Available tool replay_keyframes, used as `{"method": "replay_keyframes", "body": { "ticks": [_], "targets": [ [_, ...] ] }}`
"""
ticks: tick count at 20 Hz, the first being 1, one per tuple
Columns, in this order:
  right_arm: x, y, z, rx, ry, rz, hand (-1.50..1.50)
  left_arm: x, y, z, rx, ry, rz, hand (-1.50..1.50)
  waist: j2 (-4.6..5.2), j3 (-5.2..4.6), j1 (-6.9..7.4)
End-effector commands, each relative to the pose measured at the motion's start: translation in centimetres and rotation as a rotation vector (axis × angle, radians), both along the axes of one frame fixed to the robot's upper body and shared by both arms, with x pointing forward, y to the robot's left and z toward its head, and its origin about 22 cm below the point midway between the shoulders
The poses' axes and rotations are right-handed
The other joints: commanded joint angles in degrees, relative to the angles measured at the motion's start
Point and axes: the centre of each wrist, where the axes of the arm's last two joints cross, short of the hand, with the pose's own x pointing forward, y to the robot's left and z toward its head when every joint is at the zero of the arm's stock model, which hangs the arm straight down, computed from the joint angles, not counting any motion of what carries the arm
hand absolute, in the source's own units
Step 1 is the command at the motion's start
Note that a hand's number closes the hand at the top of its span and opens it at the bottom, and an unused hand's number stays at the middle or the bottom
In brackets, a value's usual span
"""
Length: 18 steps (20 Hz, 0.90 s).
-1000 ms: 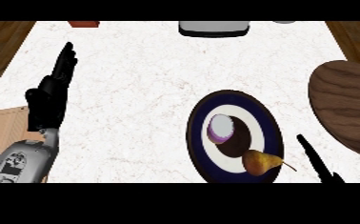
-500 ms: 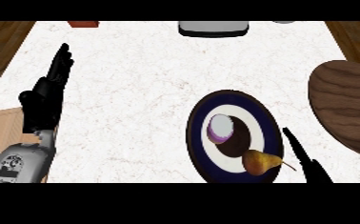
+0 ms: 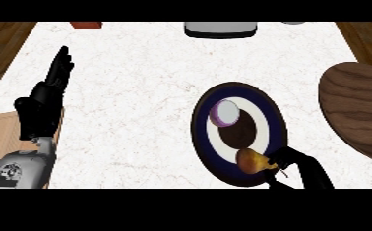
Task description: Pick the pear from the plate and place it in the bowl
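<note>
A golden-brown pear [image 3: 250, 160] lies on the near part of a dark-blue-rimmed plate [image 3: 201, 131] at the right of the counter. My right hand [image 3: 303, 168] comes in from the lower right, its fingers curled against the pear's right side. The pear rests on the plate. A brown wooden bowl [image 3: 352, 108] stands to the right of the plate, partly cut off by the view's edge. My left hand [image 3: 42, 102] rests open at the far left, fingers up.
A purple and white round thing [image 3: 224, 113] sits on the plate's far part. A grey appliance [image 3: 221, 28] and a red object [image 3: 85, 24] stand at the counter's back edge. A wooden board corner [image 3: 9, 127] shows at the left.
My right hand has moved left onto the plate's near edge and its fingers, straight before, have curled round the pear. The pear has shifted slightly left, and the left hand has stayed in place.
</note>
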Motion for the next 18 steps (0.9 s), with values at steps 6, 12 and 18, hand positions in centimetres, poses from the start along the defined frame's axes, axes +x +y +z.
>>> {"method": "replay_keyframes", "body": {
  "ticks": [6,12,18],
  "targets": [
    [-1.3,-0.2,-1.0,-0.005,-0.086,-0.003,1.5,0.0,-1.9,0.2,-0.009,0.009,-0.002,0.0,0.0,0.03,-0.13],
    [2.6,9.4,1.8,-0.232,-0.048,0.111,1.5,1.1,-1.6,1.5,0.006,0.001,-0.039,0.0,0.34,-0.11,1.61],
    [4.0,18.5,5.5,-0.232,-0.01,0.118,1.5,0.4,-1.0,1.0,0.016,0.002,-0.019,0.0,0.06,0.01,1.38]
  ]
}}
